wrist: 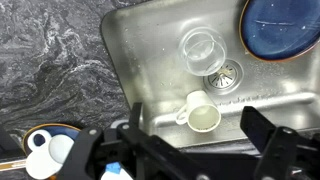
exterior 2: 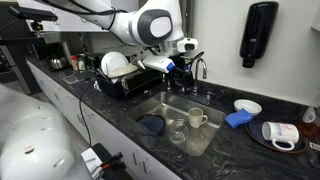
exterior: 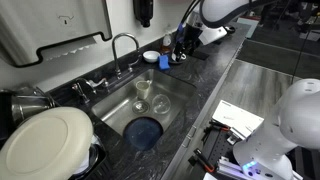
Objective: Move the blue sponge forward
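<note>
Sponge colour catches our eye at once: the blue sponge (exterior 2: 238,118) is a small, bright-blue, soft-looking rectangular block, much lighter in tone than the dark-blue round dish (wrist: 280,25) lying in the sink (wrist: 150,60). We see the sponge flat on the dark marbled surface (wrist: 50,60) just beside the sink's rim, close to a white bowl (exterior 2: 247,106). In both exterior views it sits apart from the claw, touched by nothing.

We find the claw (wrist: 178,148) hanging in the air with its two fingers spread wide and nothing between them. In the wrist view it looks down over the sink edge, where a clear glass (wrist: 202,50) stands near the drain and a pale cup (wrist: 200,113) stands just beside it. In an exterior view the claw (exterior 2: 181,68) hovers up by the faucet (exterior 2: 200,68), well above the sponge's level. A white plate (exterior 2: 118,65) leans in the dish rack on the sink's far side from the sponge.
</note>
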Robot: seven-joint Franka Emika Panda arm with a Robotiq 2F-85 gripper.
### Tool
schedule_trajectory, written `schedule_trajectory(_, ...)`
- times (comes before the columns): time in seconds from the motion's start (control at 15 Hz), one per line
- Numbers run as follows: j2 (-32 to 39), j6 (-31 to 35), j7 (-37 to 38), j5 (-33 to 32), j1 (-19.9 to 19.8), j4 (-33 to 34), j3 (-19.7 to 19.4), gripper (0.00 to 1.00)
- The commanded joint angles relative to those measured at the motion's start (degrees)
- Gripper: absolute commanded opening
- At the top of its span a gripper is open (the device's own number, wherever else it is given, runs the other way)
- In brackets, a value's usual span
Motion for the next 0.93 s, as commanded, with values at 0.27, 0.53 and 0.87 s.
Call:
schedule_trajectory(0.27,4.9,2.3,2.5,-0.1,-0.2,1.3,0.2,1.00)
schedule_trajectory(0.53,11.6,7.9,4.0,0.2,-0.4,2.3,-0.1,1.00)
schedule_trajectory(0.87,20.4,16.8,13.5,-1.9,-2.0,5.0,0.0,1.00)
